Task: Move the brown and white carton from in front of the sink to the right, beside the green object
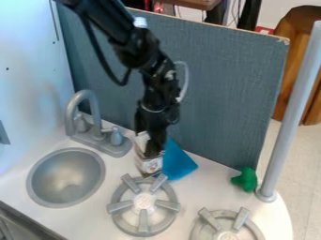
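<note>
- Hanging down over the far middle of the counter [201, 187] with the black gripper [152, 152], at the upper part of a small white printed container [150, 166]. Cannot tell from here whether set wide, narrow or closed on anything.
- Standing just beyond the left burner [143, 201], right of the faucet [96, 112] and sink [65, 178], and close against the left side of a flat blue piece [179, 161]: position of the container.
- Looking like thin card or light metal, so probably light, fairly stiff, yet easy to dent under a hard squeeze; possibly a little slippery on the printed face. Best taken by opposite sides around mid-height, with even, gentle pressure.
- Pointing up with its long axis, near vertical, perhaps tipped slightly left at the top; turning a printed side toward the near edge. Too hidden by the gripper to judge the top well.
- Lying farther right, near the foot of the grey pole [289, 122]: a lumpy green object [246, 179]. Sitting nearer, at right: the second burner [208, 218]. Rising along the far edge: a blue-grey panel [219, 84].
</note>
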Robot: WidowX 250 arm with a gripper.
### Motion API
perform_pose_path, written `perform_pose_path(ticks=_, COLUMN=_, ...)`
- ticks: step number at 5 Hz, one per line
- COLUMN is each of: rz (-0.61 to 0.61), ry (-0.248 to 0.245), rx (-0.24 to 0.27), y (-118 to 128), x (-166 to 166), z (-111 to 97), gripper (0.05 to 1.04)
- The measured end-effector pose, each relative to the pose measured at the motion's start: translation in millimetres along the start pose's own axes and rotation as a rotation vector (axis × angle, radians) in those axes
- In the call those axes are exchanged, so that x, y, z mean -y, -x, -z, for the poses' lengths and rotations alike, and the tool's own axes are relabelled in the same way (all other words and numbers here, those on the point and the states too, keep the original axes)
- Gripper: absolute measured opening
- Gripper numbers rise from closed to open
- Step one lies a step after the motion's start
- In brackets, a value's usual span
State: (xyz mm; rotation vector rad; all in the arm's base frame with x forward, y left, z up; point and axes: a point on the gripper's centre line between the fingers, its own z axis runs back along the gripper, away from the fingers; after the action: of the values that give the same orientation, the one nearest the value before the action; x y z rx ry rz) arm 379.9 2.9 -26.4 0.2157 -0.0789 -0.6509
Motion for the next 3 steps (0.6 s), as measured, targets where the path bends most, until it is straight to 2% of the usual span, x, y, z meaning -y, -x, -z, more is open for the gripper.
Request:
perform_pose_path(ticks=1, rz=0.036, ry=0.002, rx=-0.005, y=-39, x=2, z=7, gripper=0.847)
perform_pose_path(ticks=2, rz=0.062, ry=0.004, rx=-0.004, y=-65, x=9, z=14, gripper=0.847)
perform_pose_path(ticks=3, rz=0.089, ry=0.014, rx=0.010, y=-80, x=15, z=20, gripper=0.847)
